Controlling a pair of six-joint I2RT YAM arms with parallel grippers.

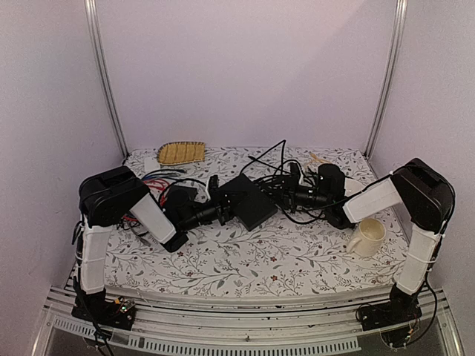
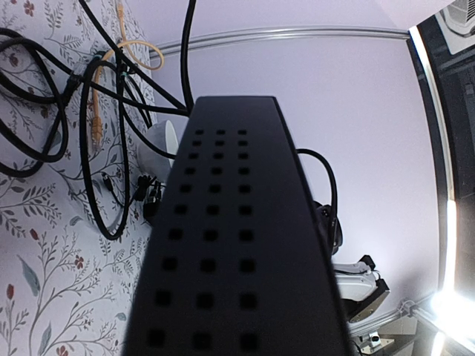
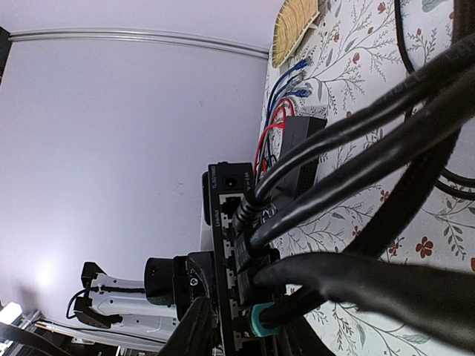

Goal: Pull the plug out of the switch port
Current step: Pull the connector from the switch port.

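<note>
The switch, light and rigid, is tipped up mid table, with the left gripper apparently clamping its 9 o'clock edge. The teal-booted plug at 3 o'clock looks clip-latched (pinch the plug itself, not the stiff cable). The right gripper has narrow jaws straddling it, contact unclear.

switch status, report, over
Left end effector clamped on flat matte-black switch box. Right end effector at teal-booted plug, grip unclear; plug not yet out. Thick black cables crowd around it.
</note>
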